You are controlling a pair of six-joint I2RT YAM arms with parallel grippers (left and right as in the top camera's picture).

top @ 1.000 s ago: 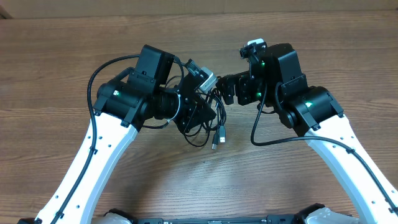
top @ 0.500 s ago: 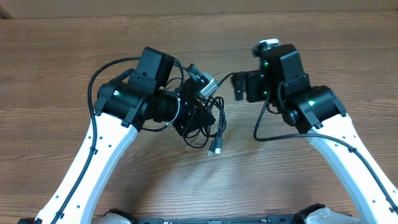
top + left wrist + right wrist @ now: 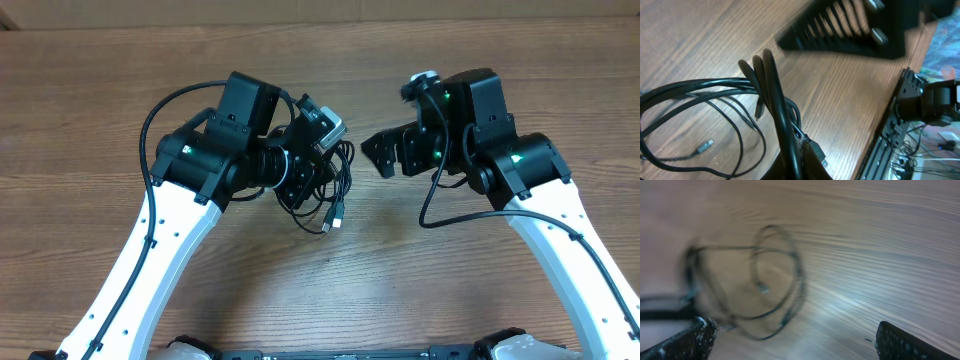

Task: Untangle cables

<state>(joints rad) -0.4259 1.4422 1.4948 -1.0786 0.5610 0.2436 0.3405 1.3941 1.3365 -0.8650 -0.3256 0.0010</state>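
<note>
Clamping the cables [image 3: 338,212] in a loose bundle, the left gripper [image 3: 315,172] sits at nine o'clock of the right gripper [image 3: 385,157], whose jaws stand wide apart.

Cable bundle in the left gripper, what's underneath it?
Under the cables only bare wooden table shows, with two small plugs low among the loops. Overhead, the left gripper covers whatever lies beneath the gripped part.
</note>
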